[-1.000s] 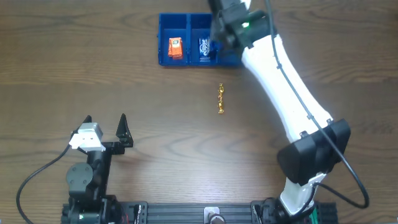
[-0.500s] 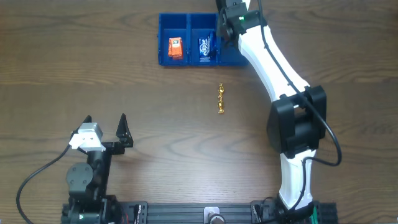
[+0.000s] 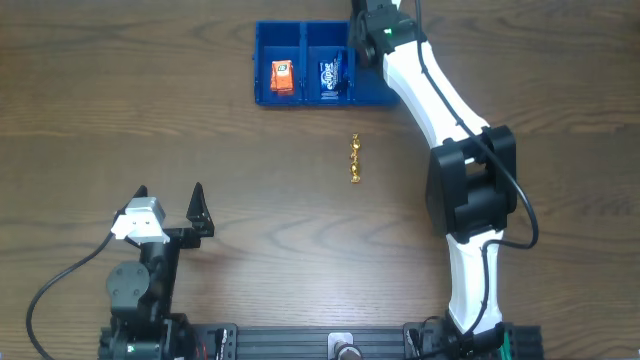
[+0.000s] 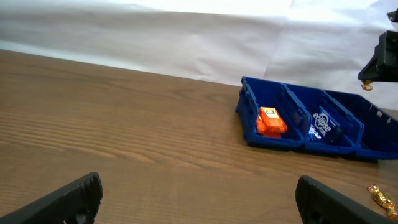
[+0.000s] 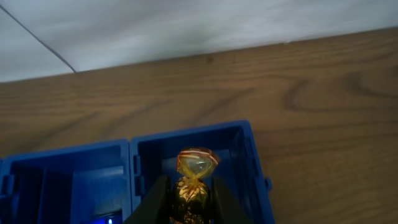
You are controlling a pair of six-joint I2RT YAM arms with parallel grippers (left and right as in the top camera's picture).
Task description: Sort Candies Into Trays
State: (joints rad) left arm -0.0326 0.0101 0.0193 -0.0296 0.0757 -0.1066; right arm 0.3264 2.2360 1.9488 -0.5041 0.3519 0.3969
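Note:
A blue tray (image 3: 268,40) with three compartments stands at the table's far side. An orange candy (image 3: 284,78) lies in its left compartment and a blue candy (image 3: 329,77) in the middle one. My right gripper (image 5: 189,196) is shut on a gold-wrapped candy (image 5: 195,168), held above the tray's right compartment (image 5: 239,155). From the left wrist view, that gripper (image 4: 380,59) hangs over the tray's right end (image 4: 373,134). A gold candy (image 3: 355,160) lies mid-table. My left gripper (image 3: 170,205) stands open near the front left, holding nothing.
The right arm (image 3: 440,110) stretches diagonally from its base up to the tray. One gold candy (image 4: 380,198) shows on the bare wood in front of the tray. A white wall rises behind the table's far edge.
The right arm has folded at its elbow and its gripper has shifted slightly right and farther back over the tray's right compartment. The left arm has not moved.

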